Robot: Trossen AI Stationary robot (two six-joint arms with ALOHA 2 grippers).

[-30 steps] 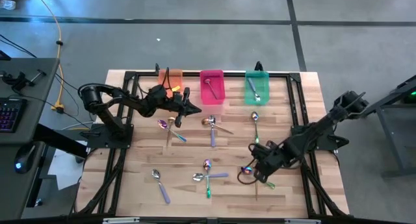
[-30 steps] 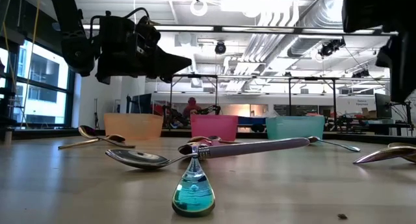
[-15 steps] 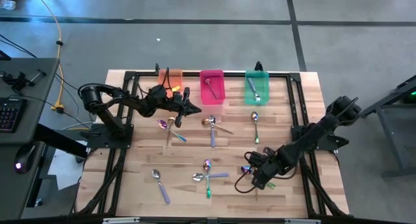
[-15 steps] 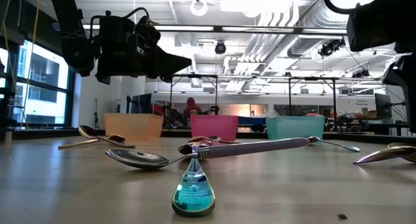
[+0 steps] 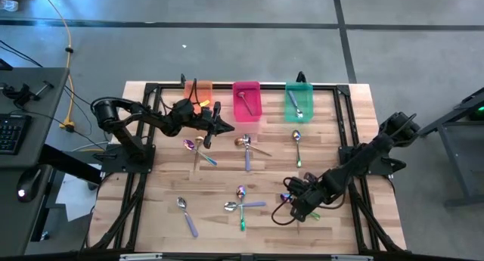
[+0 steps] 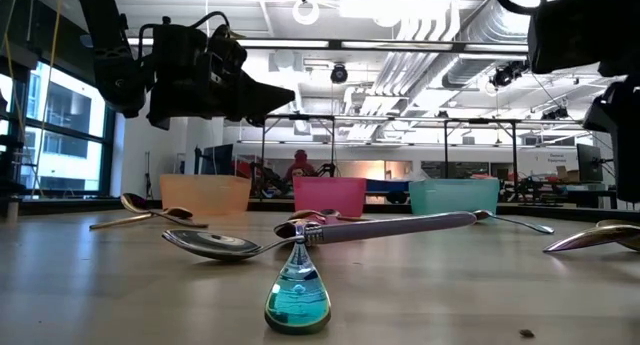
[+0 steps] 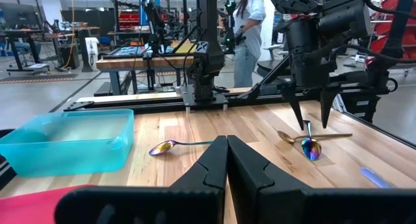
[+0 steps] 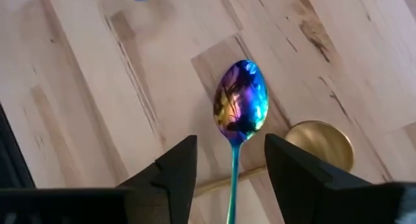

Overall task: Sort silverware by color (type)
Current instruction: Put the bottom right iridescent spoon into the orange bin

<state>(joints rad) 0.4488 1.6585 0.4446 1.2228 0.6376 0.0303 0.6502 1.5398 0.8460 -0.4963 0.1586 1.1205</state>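
Broadly, the wooden tabletop [image 5: 227,178] carries three bins along its far edge: an orange bin [image 5: 198,92], a pink bin [image 5: 246,100] and a green bin [image 5: 299,100], the pink and green ones each with a spoon inside. Spoons lie scattered across the boards in front of them. The left gripper [image 5: 227,126] hangs above the tabletop just in front of the orange and pink bins, its jaws pressed together and holding nothing. The right gripper [image 8: 226,169] is low over the near right part of the tabletop, jaws spread apart to either side of the handle of a rainbow spoon [image 8: 242,107], not closed on it. That spoon lies across the handle of a gold spoon, its bowl just beside the gold spoon's bowl.
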